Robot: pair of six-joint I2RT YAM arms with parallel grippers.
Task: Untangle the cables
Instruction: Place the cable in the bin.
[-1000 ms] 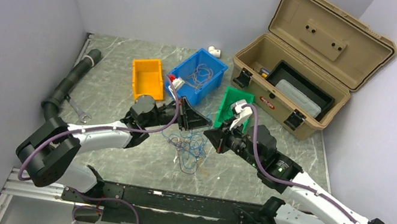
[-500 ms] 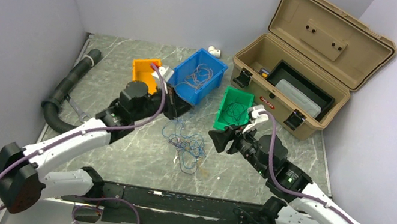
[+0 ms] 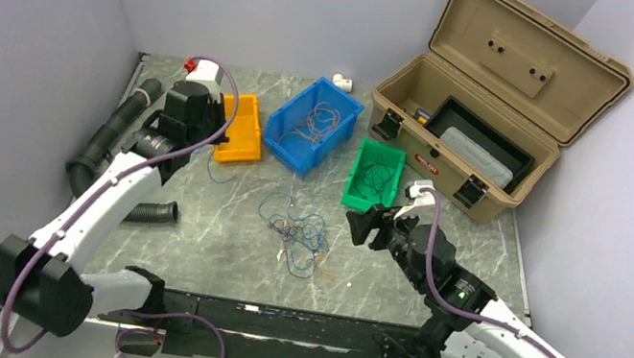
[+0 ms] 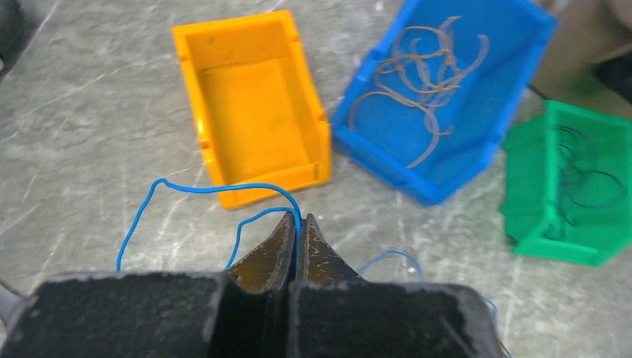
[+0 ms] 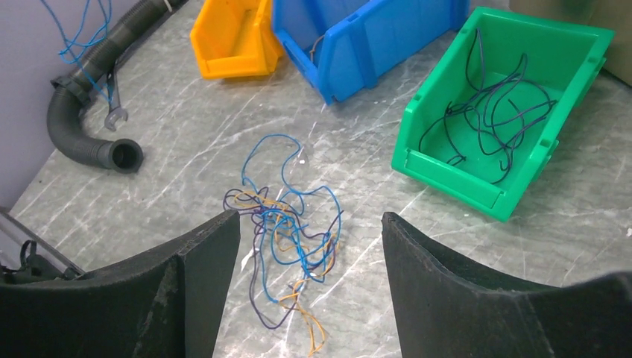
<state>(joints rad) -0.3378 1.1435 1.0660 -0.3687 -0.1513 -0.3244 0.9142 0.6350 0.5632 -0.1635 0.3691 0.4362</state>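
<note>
Cables: loose knot of very thin, flexible wire in blue, yellow-orange and dark purple. Flat on the table between the two arms, near the right gripper. Looped and crossed over one another at the core, with a few blue loops splayed outward toward the bins.

Blue strand: single thin wire, pinched at the left gripper. Arched in a smooth curve in front of the near lip of the orange bin, then drooping downward. Link between its far end and the knot: cannot tell.

Left gripper: jaws pressed together, with the blue strand clamped between the tips. Flat dark fingers tapered to a wedge. Raised above the table near the orange bin.

Right gripper: jaws spread wide, nothing between them. Matte black fingers, rough-surfaced, with curved inner faces. Held above the table, aimed at the knot and apart from it.

Table: smooth, grey-green stone pattern with pale veins.

Orange bin: rigid plastic, rectangular, low front lip.
Blue bin: same shape, larger, with tan curled strands inside.
Green bin: same shape, with dark curved strands inside.

Corrugated hose: fat, black, ribbed, bent in an elbow at the left table edge. Metal wrench just beside it.

Toolbox: tan hard plastic, lid up, at the far right.
</note>
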